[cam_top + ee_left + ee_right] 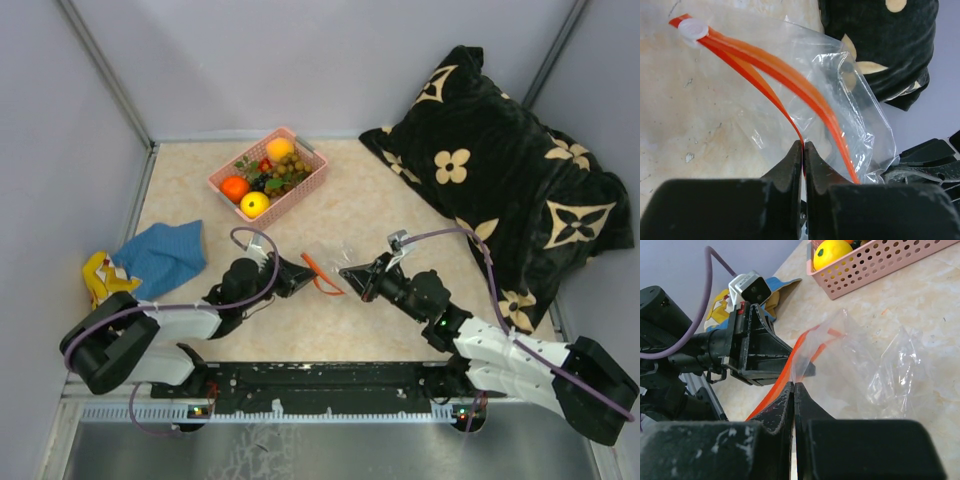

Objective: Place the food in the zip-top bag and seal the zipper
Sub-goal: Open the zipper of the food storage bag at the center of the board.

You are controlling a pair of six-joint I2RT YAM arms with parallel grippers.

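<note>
Orange zipper pinched in my left claw, zip-top bag edge in my right claw; food lies far beyond.

Pink basket upper left, orange and yellow fruit inside; black cushion with cream flowers at right; clear zip-top bag, red-orange zipper; blue cloth; mottled beige bench

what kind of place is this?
Probably a lab test cell: plain grey walls box in a small tabletop, left arm and right arm mount on a rail, a pink basket holds toy fruit.
</note>
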